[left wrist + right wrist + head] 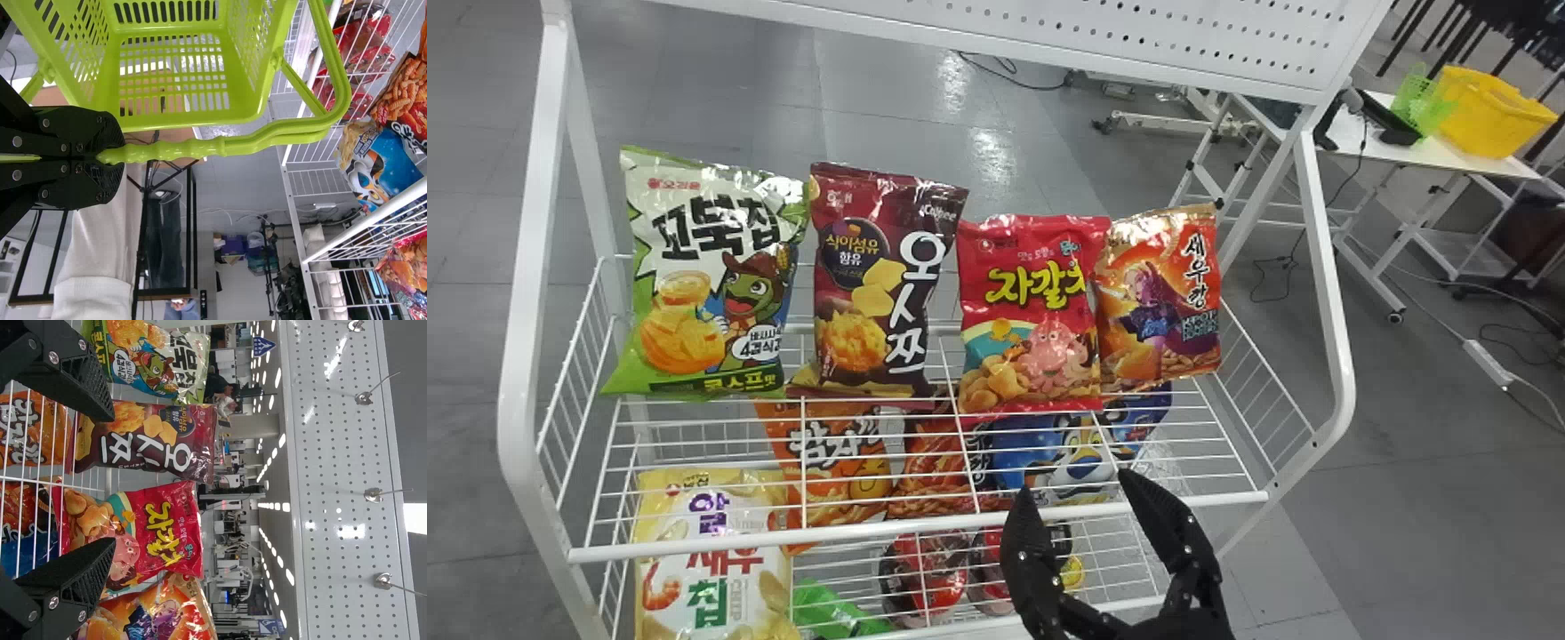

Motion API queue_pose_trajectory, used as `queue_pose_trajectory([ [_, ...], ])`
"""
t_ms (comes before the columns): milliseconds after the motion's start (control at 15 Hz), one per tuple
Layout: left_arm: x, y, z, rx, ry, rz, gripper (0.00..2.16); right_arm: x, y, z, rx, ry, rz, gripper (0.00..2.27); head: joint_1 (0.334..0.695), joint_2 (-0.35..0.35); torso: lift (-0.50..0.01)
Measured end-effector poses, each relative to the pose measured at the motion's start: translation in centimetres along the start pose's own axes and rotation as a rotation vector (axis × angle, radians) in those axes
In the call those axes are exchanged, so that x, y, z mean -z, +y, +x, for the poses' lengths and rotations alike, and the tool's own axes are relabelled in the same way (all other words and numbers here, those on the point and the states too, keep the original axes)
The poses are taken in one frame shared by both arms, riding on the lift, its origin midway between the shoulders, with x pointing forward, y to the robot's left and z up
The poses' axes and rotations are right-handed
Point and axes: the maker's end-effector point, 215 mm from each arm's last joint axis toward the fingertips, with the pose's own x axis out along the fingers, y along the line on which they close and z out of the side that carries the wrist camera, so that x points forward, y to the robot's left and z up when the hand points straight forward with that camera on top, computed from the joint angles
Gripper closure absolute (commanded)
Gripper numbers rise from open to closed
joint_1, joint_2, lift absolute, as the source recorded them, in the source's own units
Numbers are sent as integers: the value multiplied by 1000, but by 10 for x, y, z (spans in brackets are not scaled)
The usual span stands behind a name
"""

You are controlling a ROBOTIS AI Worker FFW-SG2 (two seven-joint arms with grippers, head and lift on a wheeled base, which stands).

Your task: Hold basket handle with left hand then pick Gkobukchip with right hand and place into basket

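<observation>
My right gripper (1075, 485) stands open in front of the upper shelf's front bar, below the red bag and well to the right of the Gkobukchip (710, 280). That green and white bag leans upright at the shelf's left end. From the right wrist, the open gripper (111, 480) has the red bag and part of the maroon one beyond its gap, with the Gkobukchip (148, 359) off to one side. In the left wrist view, my left gripper (110, 157) is shut on the handle (257, 142) of the lime green basket (173, 121).
Maroon (871, 284), red (1032, 311) and orange-purple (1160, 298) bags stand in a row right of the Gkobukchip. The white rack has a front bar (916, 526), side frames and a perforated back panel (1138, 36). More snacks lie on the lower level. Hooks (373, 495) stick out from the panel.
</observation>
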Motion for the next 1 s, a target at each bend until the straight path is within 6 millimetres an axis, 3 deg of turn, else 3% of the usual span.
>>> queue_pose_trajectory([
  [1000,6,1,-1,-19,-3,-1,1703,1,2,4,-12,5,-3,184,695,-339,-32],
])
